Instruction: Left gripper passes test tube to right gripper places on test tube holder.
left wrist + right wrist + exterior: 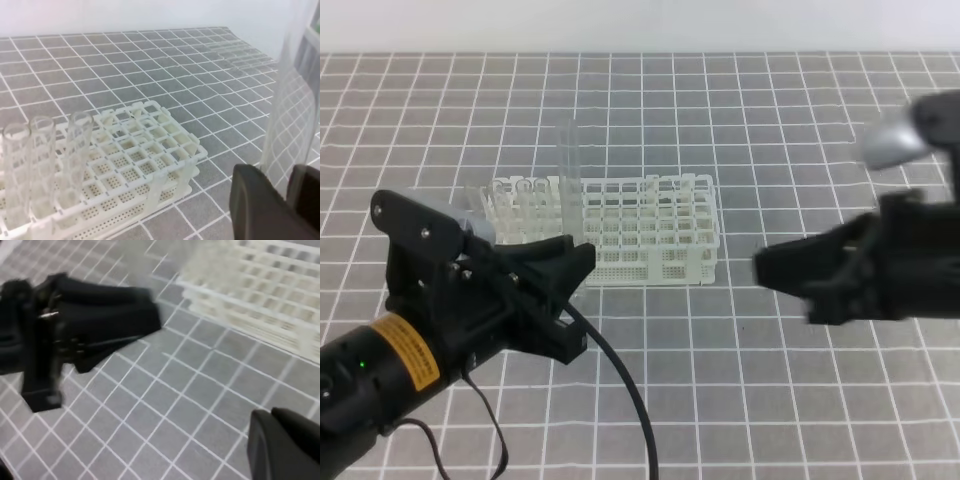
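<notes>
Exterior high view: left hand point(570, 262) clenching test tube point(567, 150) upright (long axis vertical); right hand point(775, 270), grip state unclear, facing it, well apart.

It looked like a lab bench: a white test tube holder point(650, 235) with glass tubes point(42, 165) stood on a grey gridded mat point(770, 120).
</notes>
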